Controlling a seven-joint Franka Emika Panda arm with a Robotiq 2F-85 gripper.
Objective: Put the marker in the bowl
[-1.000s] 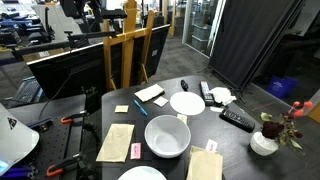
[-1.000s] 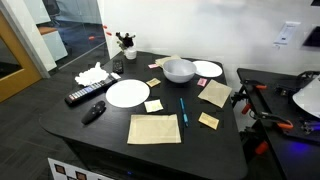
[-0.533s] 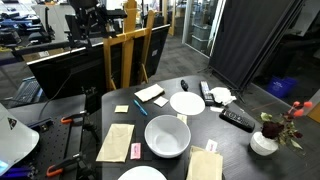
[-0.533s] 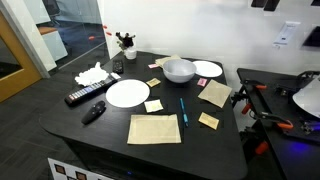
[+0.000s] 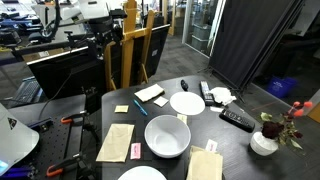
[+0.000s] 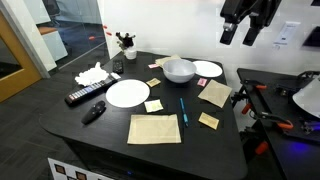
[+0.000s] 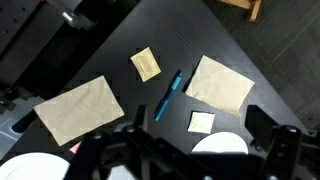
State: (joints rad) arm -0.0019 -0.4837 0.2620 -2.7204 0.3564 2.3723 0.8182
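Note:
The blue-teal marker (image 6: 182,108) lies flat on the black table between two tan napkins; it also shows in an exterior view (image 5: 140,106) and in the wrist view (image 7: 167,95). The deep white bowl (image 6: 179,70) stands beyond it, empty in an exterior view (image 5: 167,137). In the wrist view only part of its rim (image 7: 215,143) shows behind the gripper. My gripper (image 6: 240,38) hangs high in the air over the table, open and empty, far above the marker. It also shows in an exterior view (image 5: 108,38) and in the wrist view (image 7: 200,130).
Flat white plates (image 6: 127,93) (image 6: 208,69), tan napkins (image 6: 155,128) (image 6: 215,93) and small sticky notes (image 6: 153,105) lie around the marker. Black remotes (image 6: 85,96) and a flower pot (image 6: 124,42) stand at the far side. A wooden frame (image 5: 130,50) stands beside the table.
The arm has swung down and toward the table. The gripper, out of frame a second ago in an exterior view, now shows at its top right. Nothing on the table has moved.

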